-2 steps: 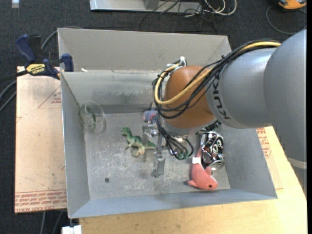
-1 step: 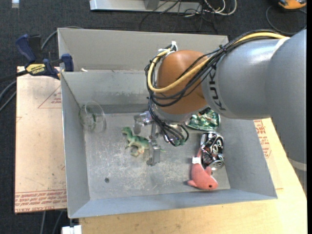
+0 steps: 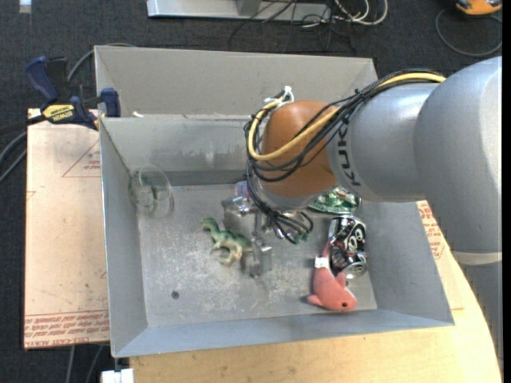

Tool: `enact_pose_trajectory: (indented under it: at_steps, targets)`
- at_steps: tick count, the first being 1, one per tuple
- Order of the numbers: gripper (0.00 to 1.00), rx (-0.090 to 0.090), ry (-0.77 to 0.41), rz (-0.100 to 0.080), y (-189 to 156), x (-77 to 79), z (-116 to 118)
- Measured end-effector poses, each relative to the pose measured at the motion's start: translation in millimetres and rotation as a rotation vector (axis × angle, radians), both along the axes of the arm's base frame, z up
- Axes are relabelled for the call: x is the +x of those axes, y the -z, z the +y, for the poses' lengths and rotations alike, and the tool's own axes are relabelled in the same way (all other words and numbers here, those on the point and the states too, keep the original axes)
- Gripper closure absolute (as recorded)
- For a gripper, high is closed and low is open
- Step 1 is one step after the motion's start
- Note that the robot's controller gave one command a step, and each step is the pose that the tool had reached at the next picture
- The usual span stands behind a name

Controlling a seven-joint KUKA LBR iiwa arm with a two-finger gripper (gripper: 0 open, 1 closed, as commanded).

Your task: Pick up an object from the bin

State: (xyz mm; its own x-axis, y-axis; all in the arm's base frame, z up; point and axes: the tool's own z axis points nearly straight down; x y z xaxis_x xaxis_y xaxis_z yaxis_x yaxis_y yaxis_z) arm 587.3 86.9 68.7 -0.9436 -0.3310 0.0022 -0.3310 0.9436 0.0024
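My gripper (image 3: 255, 255) hangs low over the middle of the bin floor, its metal fingers pointing down. Just left of the fingers lies a small green toy dinosaur (image 3: 223, 242), close to or touching them; I cannot tell whether it is between them. A pink toy fish (image 3: 332, 291) lies to the right near the front wall. Behind the fish stands a crushed black and white can (image 3: 348, 246). A green crumpled wrapper (image 3: 334, 203) peeks out beneath the arm.
A clear plastic cup (image 3: 152, 190) lies on its side at the back left of the bin. The bulky arm with its orange cover and cables hangs over the bin's right and back parts. Bare floor spreads at the front left.
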Motion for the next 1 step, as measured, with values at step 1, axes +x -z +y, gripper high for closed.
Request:
enact_pose_trajectory:
  at_steps: [1]
  targets:
    - [1.0, 0.004, -0.18, -0.011, -1.4, 14.6, 30.9]
